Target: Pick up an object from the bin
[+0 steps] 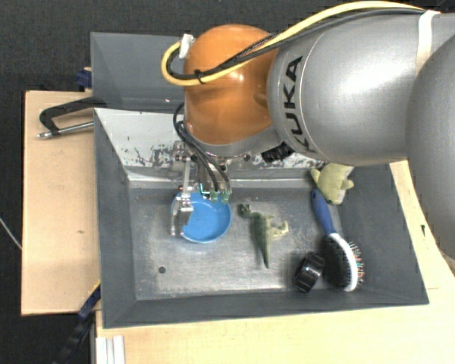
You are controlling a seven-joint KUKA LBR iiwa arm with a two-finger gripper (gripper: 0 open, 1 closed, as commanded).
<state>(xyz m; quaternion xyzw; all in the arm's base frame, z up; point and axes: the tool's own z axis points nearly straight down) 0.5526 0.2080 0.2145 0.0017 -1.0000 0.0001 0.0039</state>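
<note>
Surroundings: we see dark, matte ground around a grey metal bin [148, 252], whose floor is scuffed and whose walls slope inward.
Arm: the silver arm [364, 82] comes in from the right and covers the upper right part of the bin. An orange cover [227, 82] sits at its wrist, and a yellow cable [326, 17] loops over it.
Claw: the claw [193, 207] hangs below the orange cover, low over the left-centre of the bin floor, at the upper-left edge of a blue round dish [208, 224].
Claw state: we cannot tell whether it stands wide or narrow. Its metal parts overlap the dish's rim from this angle, and it may be touching the rim.
Blue round dish: it lies flat on the floor, left of centre, directly under the claw and apart from the other things.
Toy dinosaur: a green toy dinosaur [264, 232] lies just right of the dish, near it but not touching, its long thin end pointing toward the front wall.
Hairbrush: a hairbrush [341, 260] with a blue handle and a black-and-white head lies along the right side, handle toward the back wall.
Black cylinder: a small black cylinder [308, 271] rests against the left side of the brush head, near the front right corner.
Pale yellow lump: a pale yellow lump [332, 180] sits at the back wall by the end of the brush handle, partly under the arm.
</note>
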